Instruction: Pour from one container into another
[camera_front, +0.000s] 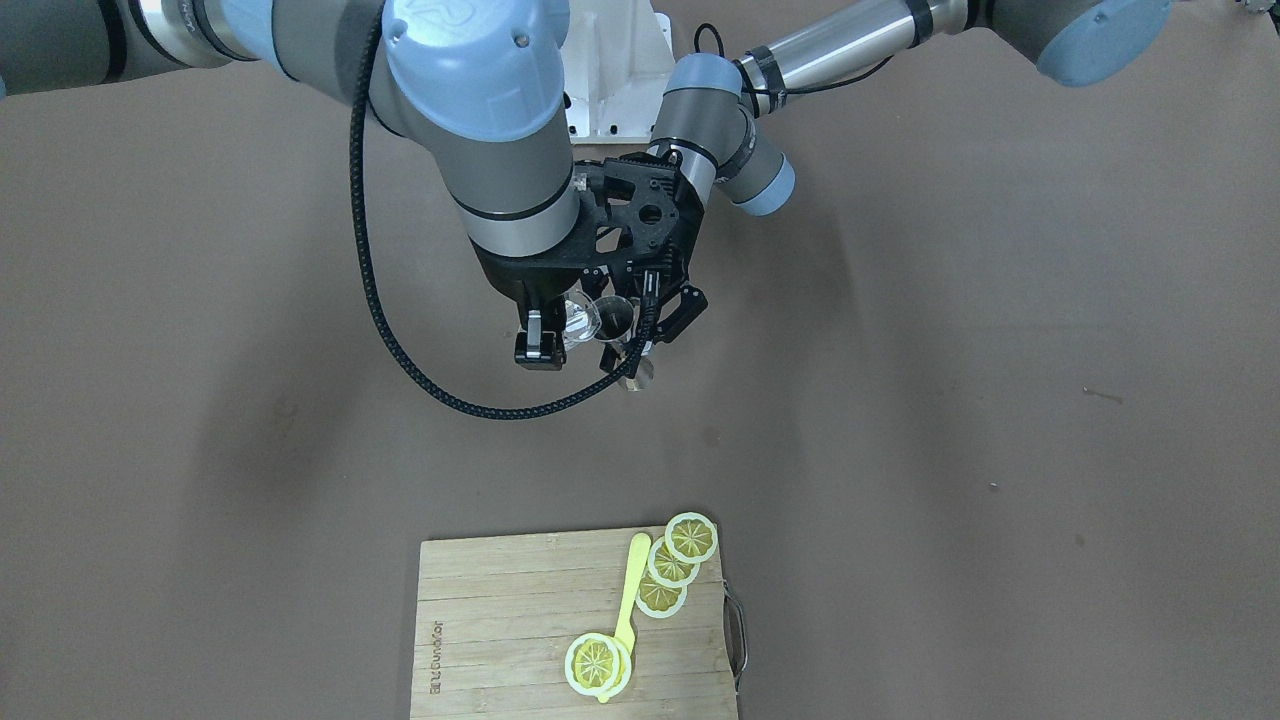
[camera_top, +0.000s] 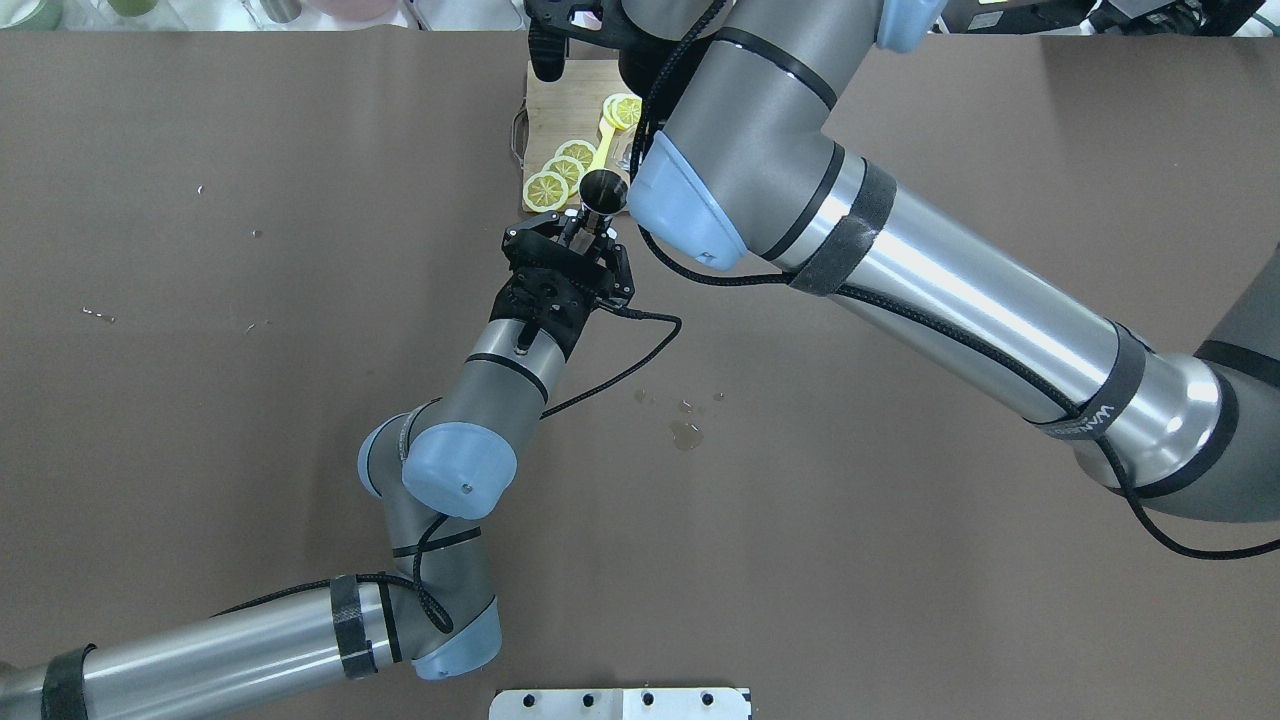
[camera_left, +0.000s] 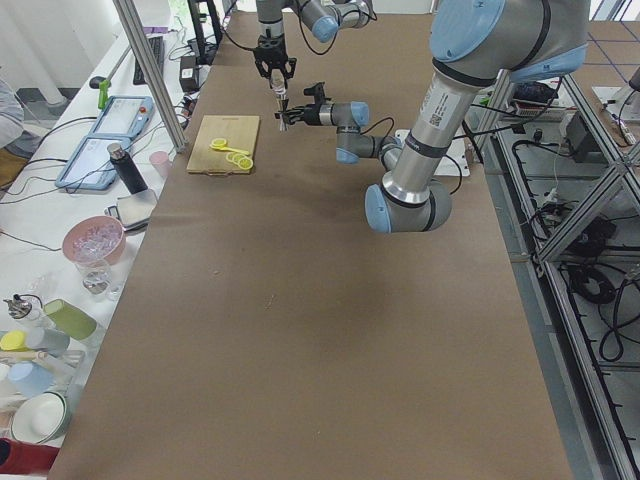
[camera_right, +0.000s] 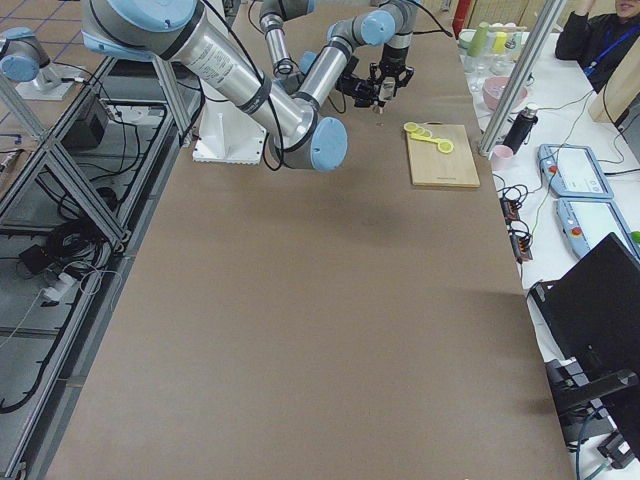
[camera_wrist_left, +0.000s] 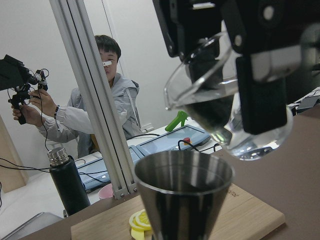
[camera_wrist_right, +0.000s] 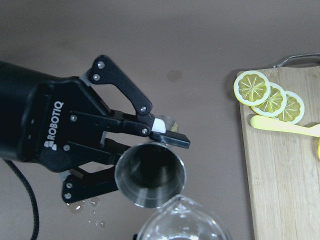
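Just above the jigger (camera_wrist_right: 150, 172) rim, the tilted glass cup (camera_wrist_right: 182, 220) lip.

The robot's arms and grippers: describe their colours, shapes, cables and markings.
The left arm and right arm are silver tubes with grey joints and pale-blue caps, trailed by black cables. The left gripper and right gripper are black, two-fingered; the left reads ROBOTIQ.

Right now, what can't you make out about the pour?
- Liquid in the glass cup: right pincer covers it in left wrist view; lower edge cuts it off in right wrist view.
- Jigger contents: inside too dark, right wrist view.
- Side views: both too small.
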